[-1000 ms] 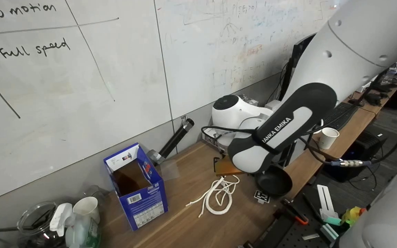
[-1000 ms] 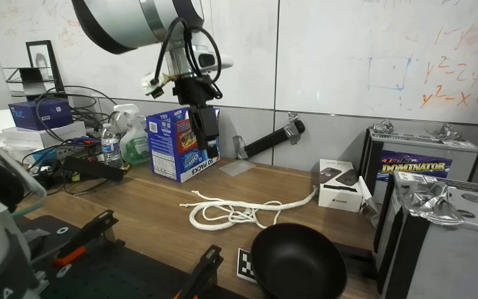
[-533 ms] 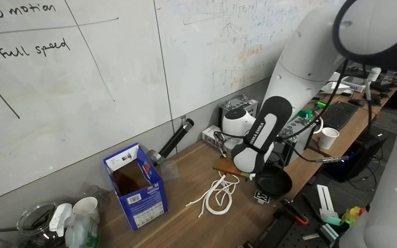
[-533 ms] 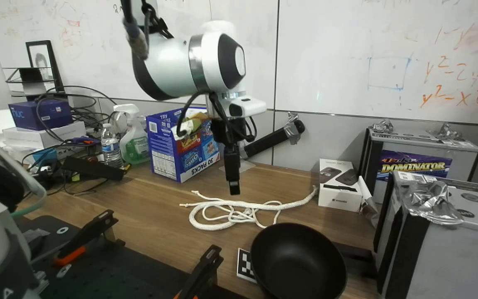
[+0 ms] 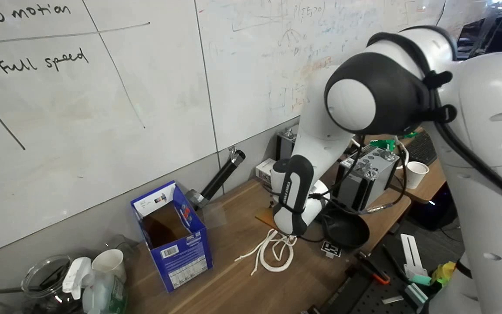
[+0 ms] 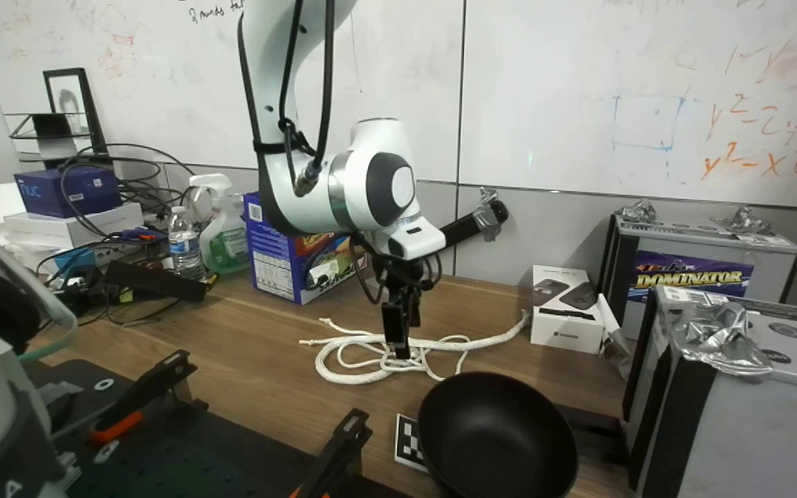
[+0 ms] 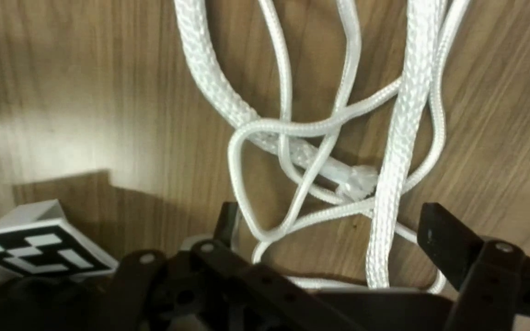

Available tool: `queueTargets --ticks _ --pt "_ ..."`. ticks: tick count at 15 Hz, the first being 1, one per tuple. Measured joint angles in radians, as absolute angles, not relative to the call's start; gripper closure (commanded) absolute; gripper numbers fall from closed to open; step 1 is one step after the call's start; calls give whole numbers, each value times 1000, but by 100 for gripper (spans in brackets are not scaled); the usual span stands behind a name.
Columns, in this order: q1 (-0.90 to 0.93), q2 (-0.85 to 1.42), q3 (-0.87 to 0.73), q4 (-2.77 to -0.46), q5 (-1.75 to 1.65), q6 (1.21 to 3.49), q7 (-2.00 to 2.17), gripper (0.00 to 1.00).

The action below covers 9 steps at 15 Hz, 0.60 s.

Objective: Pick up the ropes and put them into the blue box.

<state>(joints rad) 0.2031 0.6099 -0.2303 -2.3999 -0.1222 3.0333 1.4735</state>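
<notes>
The end effector (image 7: 331, 225) hung over the ropes (image 7: 396, 147), fingers (image 7: 446, 243) spread apart, contact undetermined.
The ropes lay tangled on the worktop (image 5: 227, 244). A stretch of worktop separated them from the open-topped blue box (image 5: 185, 261); the near edge of the black pan (image 6: 497, 443) stood close on the opposite side.

In an exterior view, the gripper (image 6: 409, 338) has descended toward five o'clock: previously in line with the blue box (image 6: 273, 250), now over the white ropes (image 6: 353, 378).
</notes>
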Motion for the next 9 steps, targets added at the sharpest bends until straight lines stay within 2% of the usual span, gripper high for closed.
queueTargets --ticks 9 --pt "279 680 -227 -2368 -5 3033 1376 0"
